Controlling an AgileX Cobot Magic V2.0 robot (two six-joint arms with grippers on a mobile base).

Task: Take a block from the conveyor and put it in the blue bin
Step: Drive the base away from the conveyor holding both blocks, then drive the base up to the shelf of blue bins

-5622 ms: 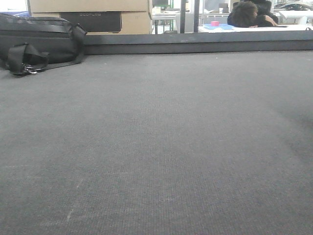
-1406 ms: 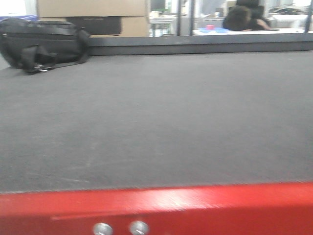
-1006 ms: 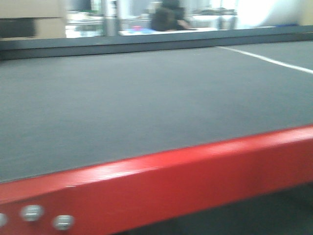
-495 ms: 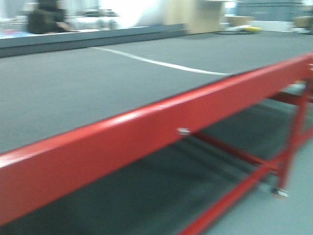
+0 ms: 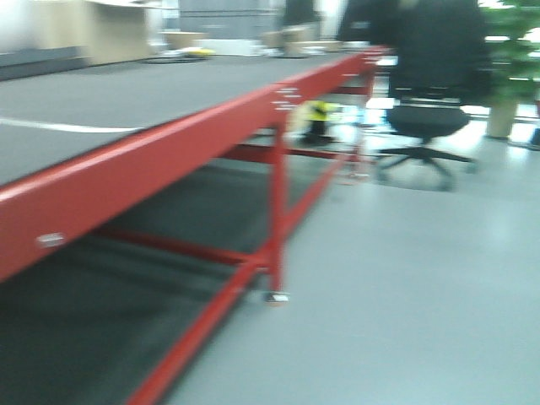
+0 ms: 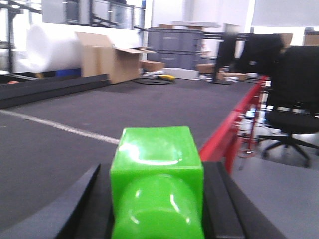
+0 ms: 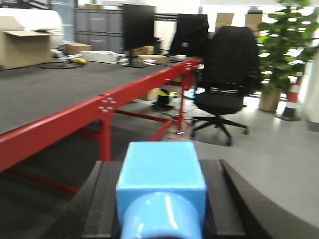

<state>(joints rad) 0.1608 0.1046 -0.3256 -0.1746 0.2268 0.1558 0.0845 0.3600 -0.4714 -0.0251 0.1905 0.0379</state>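
**Two blocks in hand, no bin in sight**

You look to be in the carry step. Your left claw (image 6: pixel 155 201) grips one green block (image 6: pixel 157 164), seemingly above the conveyor (image 6: pixel 65 117) surface near its red rail (image 6: pixel 227 134). Your right claw (image 7: pixel 162 201) grips one blue block (image 7: pixel 162 172), just outside that rail. Next, find the blue bin, which no view shows. One office chair (image 5: pixel 430 93) and one potted plant (image 7: pixel 284 42) stand beyond the conveyor.
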